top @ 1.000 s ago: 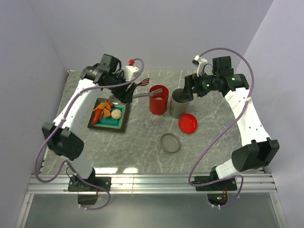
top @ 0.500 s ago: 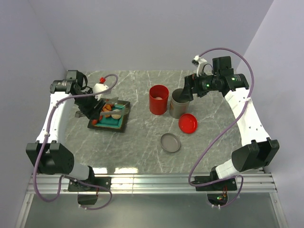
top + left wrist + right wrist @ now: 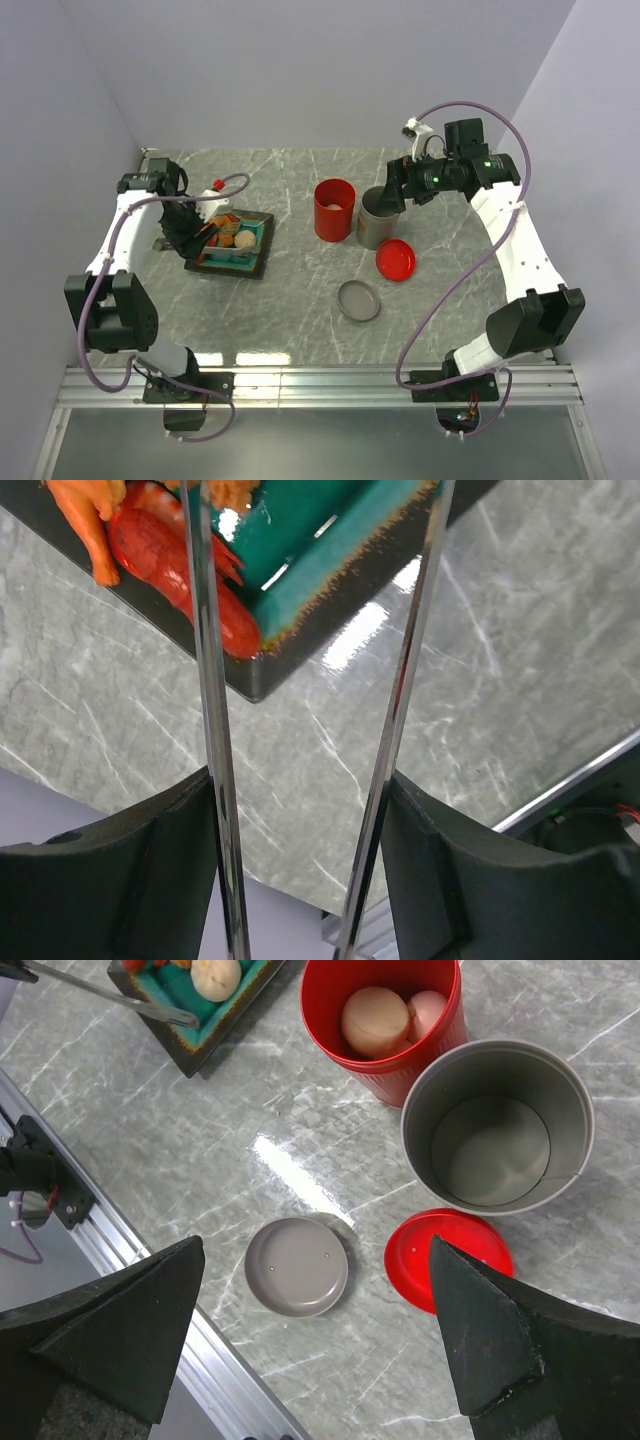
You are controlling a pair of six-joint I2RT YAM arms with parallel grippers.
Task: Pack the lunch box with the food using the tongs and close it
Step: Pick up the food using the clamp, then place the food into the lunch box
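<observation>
The red lunch box (image 3: 335,208) stands upright mid-table, holding a beige ball (image 3: 373,1020) and a pinkish ball (image 3: 428,1010). Its red lid (image 3: 396,260) lies flat to the right, front of it. My left gripper (image 3: 190,228) holds the tongs (image 3: 215,730), whose two slim arms reach into the dark tray (image 3: 250,262). More food lies in the tray: a red toy lobster (image 3: 190,580), an orange piece (image 3: 90,510) and a beige egg (image 3: 215,975). My right gripper (image 3: 315,1350) hangs open and empty above the grey cylinder and the lids.
An empty grey metal cylinder (image 3: 378,217) stands touching the lunch box's right side. Its grey lid (image 3: 359,300) lies nearer the front. The table's aluminium front rail (image 3: 150,1290) runs along the near edge. Walls close in on both sides.
My left arm swung the tongs from over the lunch box back left to the tray and settled at its left side. The right arm stayed still.
</observation>
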